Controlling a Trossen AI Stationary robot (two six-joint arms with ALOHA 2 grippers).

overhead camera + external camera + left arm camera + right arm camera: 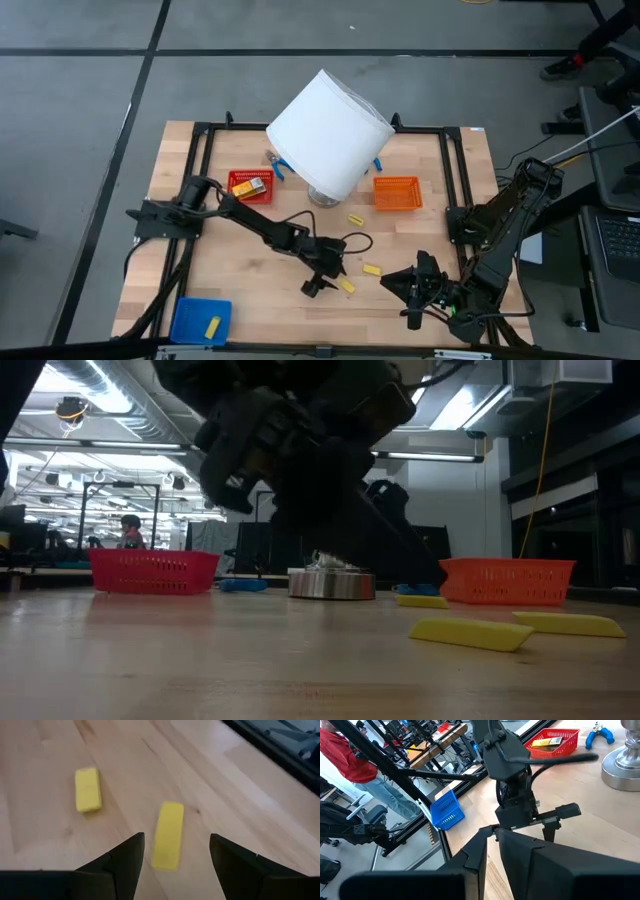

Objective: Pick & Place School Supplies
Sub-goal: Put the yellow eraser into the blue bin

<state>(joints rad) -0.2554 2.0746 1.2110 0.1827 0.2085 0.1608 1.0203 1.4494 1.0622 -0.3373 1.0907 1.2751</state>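
Stick (167,836) between open left fingers (127,861)

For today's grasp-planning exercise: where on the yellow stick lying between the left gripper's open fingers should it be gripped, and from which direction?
Grip the yellow stick at mid-length, across its narrow width, coming straight down. It lies flat on the table, so its long side faces are free, and the left gripper is open and already straddles its near end.
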